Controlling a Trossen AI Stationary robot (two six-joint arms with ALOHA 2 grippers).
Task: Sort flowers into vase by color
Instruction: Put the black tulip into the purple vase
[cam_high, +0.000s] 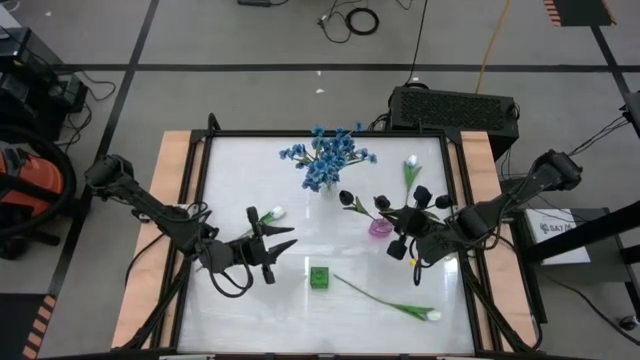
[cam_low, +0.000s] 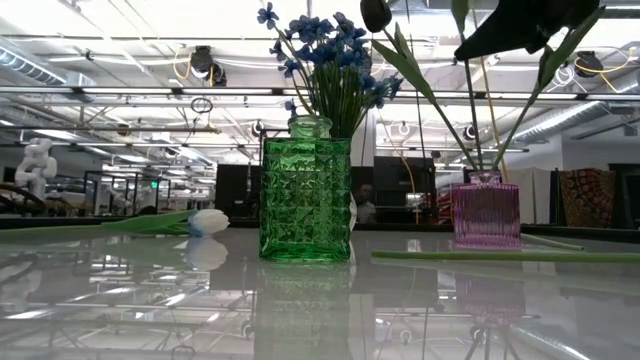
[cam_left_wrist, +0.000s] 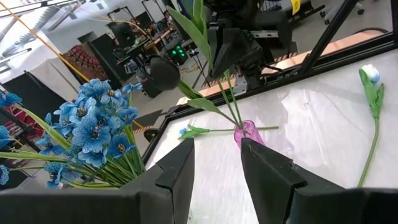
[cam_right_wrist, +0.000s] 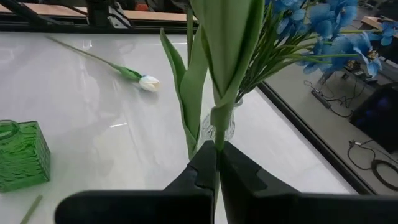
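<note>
The right gripper (cam_high: 402, 243) is held above the pink vase (cam_high: 380, 227) at the right middle of the table (cam_high: 230, 320). Its fingers (cam_right_wrist: 205, 168) are closed tight on a green stem with long leaves (cam_right_wrist: 217, 74), which is pinched between the fingertips and rises straight up from them in the right wrist view. Dark tulips (cam_high: 350, 203) are seen spread around this gripper from above, and their stems are seen going down into the pink vase in the low view.

The left gripper (cam_high: 283, 237) is held high over the left middle of the table. Its fingers (cam_left_wrist: 180, 171) stand partly apart, and nothing is seen between them. A white tulip (cam_high: 272, 214) lies on the table well below its fingertips, on the far side of them, apart from both fingers.

The blue flowers (cam_high: 328, 158) stand bunched in a clear vase (cam_right_wrist: 219, 127) at the far middle of the table. A green vase (cam_high: 318, 276) stands at the near middle, with nothing in it as seen from above. A second white tulip (cam_high: 430, 315) lies on its long stem near the front right edge, well apart from both grippers. A third white tulip (cam_high: 411, 163) lies at the far right, beyond the pink vase.
</note>
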